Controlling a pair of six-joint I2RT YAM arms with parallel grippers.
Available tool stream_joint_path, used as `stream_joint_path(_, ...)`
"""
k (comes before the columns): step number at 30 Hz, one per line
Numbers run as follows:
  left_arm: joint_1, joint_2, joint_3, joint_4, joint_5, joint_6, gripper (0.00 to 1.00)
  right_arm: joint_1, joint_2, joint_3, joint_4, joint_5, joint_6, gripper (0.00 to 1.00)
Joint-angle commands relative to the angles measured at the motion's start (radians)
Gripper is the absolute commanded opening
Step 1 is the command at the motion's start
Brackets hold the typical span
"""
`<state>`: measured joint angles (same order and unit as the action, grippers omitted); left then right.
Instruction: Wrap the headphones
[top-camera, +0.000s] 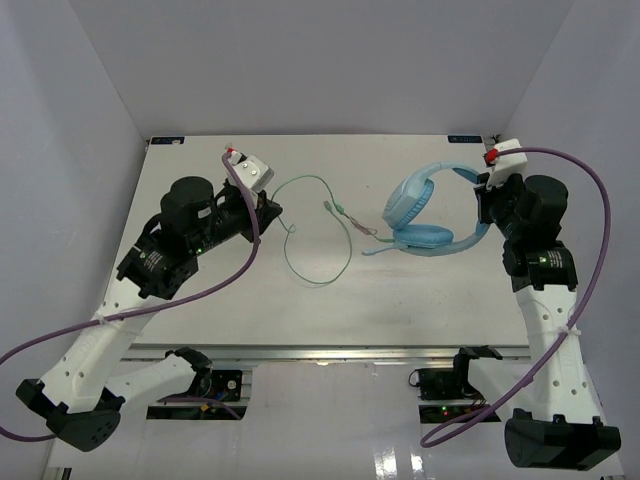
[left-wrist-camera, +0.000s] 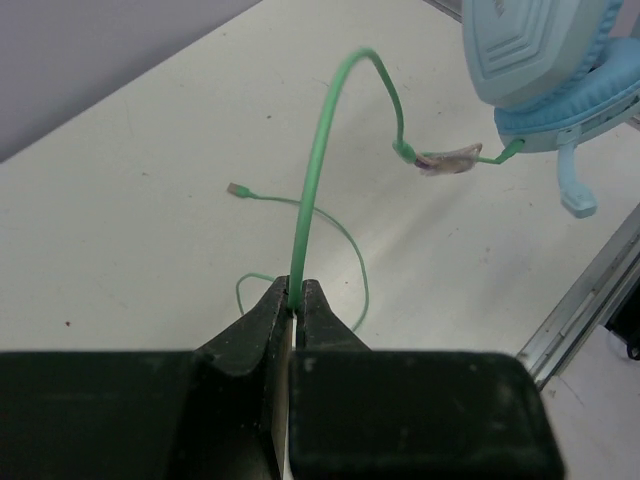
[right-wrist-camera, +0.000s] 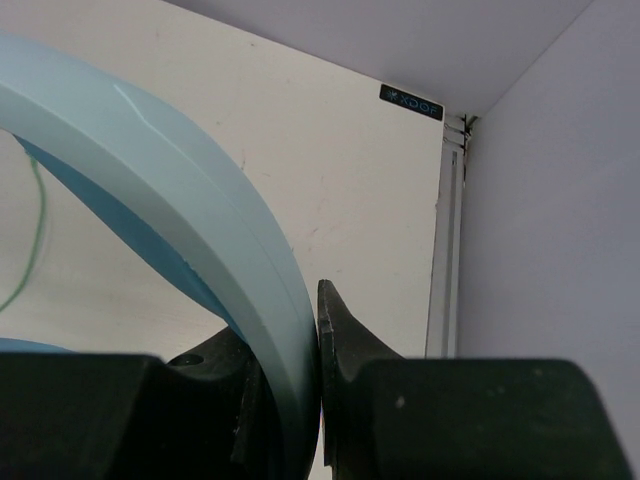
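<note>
The light blue headphones (top-camera: 425, 208) hang in the air over the table's right middle, earcups toward the left. My right gripper (top-camera: 484, 196) is shut on the headband (right-wrist-camera: 215, 230), which fills the right wrist view between the jaws. The thin pale green cable (top-camera: 318, 232) loops across the table centre from the headphones to my left gripper (top-camera: 272, 212). In the left wrist view the left gripper (left-wrist-camera: 295, 290) is shut on the cable (left-wrist-camera: 315, 170), which arches up toward an inline piece (left-wrist-camera: 447, 160) near the earcup (left-wrist-camera: 535, 55). The plug (left-wrist-camera: 237, 188) lies on the table.
The white table (top-camera: 200, 300) has a metal rail (top-camera: 330, 352) along its near edge. Grey walls (top-camera: 60, 120) enclose the left, back and right sides. Thick purple arm cables (top-camera: 600, 240) hang beside both arms.
</note>
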<state>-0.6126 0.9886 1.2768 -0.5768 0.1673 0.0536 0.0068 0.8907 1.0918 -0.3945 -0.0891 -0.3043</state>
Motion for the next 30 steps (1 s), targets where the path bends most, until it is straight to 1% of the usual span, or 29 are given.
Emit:
stream_joint_path(1, -0.006, 0.018, 0.118, -0.1, -0.022, 0.122, 0.0, 0.053, -0.002, -0.031, 0.128, 0.117, -0.031, 0.08)
stream_joint_path(4, -0.006, 0.021, 0.159, -0.106, -0.031, 0.169, 0.0, 0.067, -0.004, -0.05, 0.141, 0.132, -0.04, 0.08)
stream_joint_path(9, -0.006, 0.063, 0.209, -0.134, -0.017, 0.166, 0.0, 0.133, 0.0, -0.039, 0.141, 0.155, -0.049, 0.08)
stream_joint_path(12, -0.02, 0.144, 0.27, -0.175, 0.011, 0.128, 0.0, 0.255, 0.03, -0.02, 0.142, 0.265, -0.056, 0.08)
stream_joint_path(15, -0.04, 0.181, 0.306, -0.189, 0.04, 0.094, 0.0, 0.317, 0.065, -0.003, 0.152, 0.354, -0.055, 0.08)
stream_joint_path(17, -0.069, 0.214, 0.346, -0.219, 0.044, 0.064, 0.0, 0.346, 0.117, 0.018, 0.167, 0.433, -0.051, 0.08)
stream_joint_path(20, -0.099, 0.247, 0.415, -0.282, 0.064, 0.017, 0.0, 0.367, 0.171, 0.035, 0.216, 0.514, -0.036, 0.08)
stream_joint_path(23, -0.128, 0.257, 0.432, -0.312, 0.117, -0.032, 0.0, 0.374, 0.237, 0.064, 0.255, 0.61, -0.001, 0.08)
stream_joint_path(26, -0.157, 0.255, 0.424, -0.318, 0.174, -0.099, 0.0, 0.379, 0.293, 0.1, 0.272, 0.677, 0.053, 0.08)
stream_joint_path(30, -0.187, 0.262, 0.399, -0.308, 0.267, -0.164, 0.0, 0.391, 0.365, 0.169, 0.256, 0.72, 0.131, 0.08)
